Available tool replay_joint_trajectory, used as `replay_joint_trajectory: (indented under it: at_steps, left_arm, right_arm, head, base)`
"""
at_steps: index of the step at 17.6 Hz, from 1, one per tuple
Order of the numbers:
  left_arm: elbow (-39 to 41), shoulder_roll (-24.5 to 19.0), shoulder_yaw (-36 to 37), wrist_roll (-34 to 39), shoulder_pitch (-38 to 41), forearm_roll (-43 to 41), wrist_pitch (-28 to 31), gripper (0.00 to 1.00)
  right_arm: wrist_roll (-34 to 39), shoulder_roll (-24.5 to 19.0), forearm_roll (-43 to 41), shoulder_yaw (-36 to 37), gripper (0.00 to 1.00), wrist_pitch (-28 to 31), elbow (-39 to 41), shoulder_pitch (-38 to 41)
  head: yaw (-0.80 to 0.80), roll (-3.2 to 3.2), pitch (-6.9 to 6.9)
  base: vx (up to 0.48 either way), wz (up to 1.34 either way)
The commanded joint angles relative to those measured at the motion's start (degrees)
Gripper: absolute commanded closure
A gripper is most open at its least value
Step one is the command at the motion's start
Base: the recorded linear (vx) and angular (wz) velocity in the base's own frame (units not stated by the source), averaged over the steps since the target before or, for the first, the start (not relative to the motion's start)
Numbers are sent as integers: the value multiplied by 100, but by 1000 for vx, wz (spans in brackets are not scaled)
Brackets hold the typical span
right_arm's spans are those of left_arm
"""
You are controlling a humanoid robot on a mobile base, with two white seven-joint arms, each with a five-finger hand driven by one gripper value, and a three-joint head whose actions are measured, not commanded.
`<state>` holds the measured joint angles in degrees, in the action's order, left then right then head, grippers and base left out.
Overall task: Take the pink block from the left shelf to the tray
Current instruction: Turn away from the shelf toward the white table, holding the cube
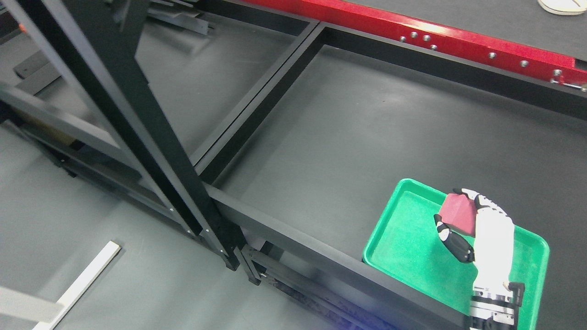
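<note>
My right hand point(477, 229) comes up from the bottom edge at the right, and it is the only hand of mine in view. Its fingers are curled around one pink block point(457, 213): the upper fingers point(472, 195) hook over the block's far corner, while the dark thumb point(451, 240) presses in from below on the near side. So the block is pinched between thumb and fingers, tilted, with one flat face turned towards me.

The block hangs over one green tray point(403, 238), above the middle of the tray's far side. I cannot tell whether its lower edge touches the tray floor or sits just clear of it. Apart from the block and my hand above it, the tray's green floor shows bare.

The tray rests on the dark surface point(367, 137), at its near right corner, its near rim just behind the black frame rail point(293, 233) that borders the surface. Left of the tray, one thick black post point(151, 137) of the shelf runs slantwise up to the top left corner. Beyond the tray, along the far side of the surface, lies one red beam point(412, 32) with eight or so silvery bolt heads along it. Far to the left of the tray, on the grey floor, lies one pale strip point(80, 282).
</note>
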<state>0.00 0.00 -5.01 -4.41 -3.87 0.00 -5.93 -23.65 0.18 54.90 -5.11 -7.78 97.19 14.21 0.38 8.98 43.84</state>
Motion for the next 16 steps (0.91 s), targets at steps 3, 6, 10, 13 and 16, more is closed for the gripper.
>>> replay_joint_trajectory:
  at_steps: [3, 6, 10, 13, 16]
  left_arm:
    - [100, -100, 0, 1, 0, 44, 4, 0]
    - [100, -100, 0, 1, 0, 44, 4, 0]
    - [100, -100, 0, 1, 0, 44, 4, 0]
    - [100, -100, 0, 1, 0, 44, 4, 0]
    - [100, -100, 0, 1, 0, 44, 4, 0]
  right_arm:
    - [-140, 82, -15, -25, 99, 40, 20, 82]
    - [-140, 82, -23, -25, 99, 40, 20, 82]
    - [-140, 82, -225, -16, 99, 40, 20, 73]
    - [-140, 82, -269, 1, 99, 40, 20, 82]
    - [-140, 82, -313, -8, 99, 40, 20, 82]
  head:
    - [0, 0, 0]
    - [0, 0, 0]
    - [0, 0, 0]
    - [0, 0, 0]
    - [0, 0, 1]
  base:
    - [-49, 291]
    - [-66, 359]
    - [-68, 515]
    - [-79, 582]
    - [-86, 601]
